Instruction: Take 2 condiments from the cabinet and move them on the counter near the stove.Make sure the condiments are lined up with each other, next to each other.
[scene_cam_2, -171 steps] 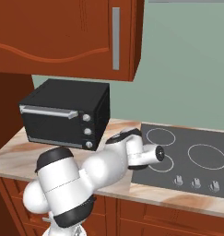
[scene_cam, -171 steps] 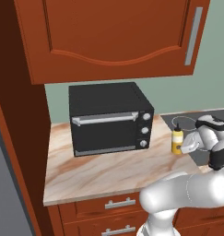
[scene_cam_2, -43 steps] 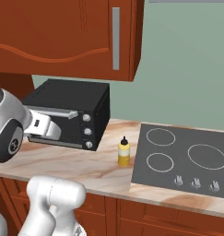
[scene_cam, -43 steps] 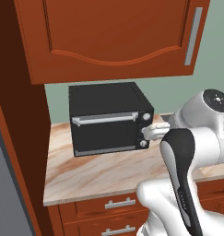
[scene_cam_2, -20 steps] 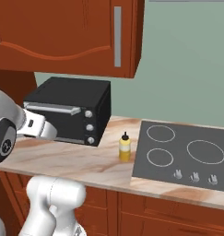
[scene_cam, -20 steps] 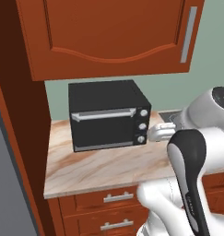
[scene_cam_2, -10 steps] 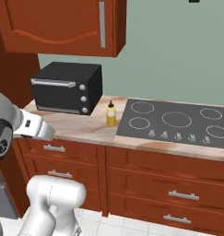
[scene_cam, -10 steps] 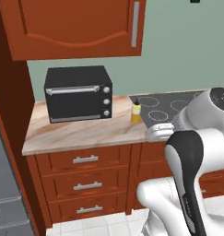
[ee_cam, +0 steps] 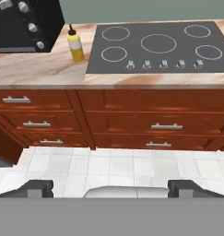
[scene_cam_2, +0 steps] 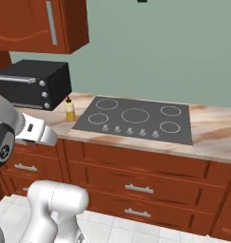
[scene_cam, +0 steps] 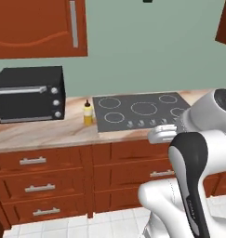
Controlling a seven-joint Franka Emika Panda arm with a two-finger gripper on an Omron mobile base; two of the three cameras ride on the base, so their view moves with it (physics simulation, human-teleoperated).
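A yellow squeeze bottle (scene_cam: pixel 88 113) stands on the counter (scene_cam: pixel 40 135) at the stove's (scene_cam: pixel 140 109) left edge. The gripper (ee_cam: pixel 110 186), fingers spread wide and empty, is well back from the counter. Next, probably: fetch the second condiment from the shut cabinet (scene_cam: pixel 37 28).

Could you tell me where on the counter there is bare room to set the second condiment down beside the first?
The counter is bare in front of the yellow bottle and the toaster oven, out to its front edge. A narrower bare strip runs behind the bottle to the wall. It is tight between the bottle and the stove, and between bottle and oven.
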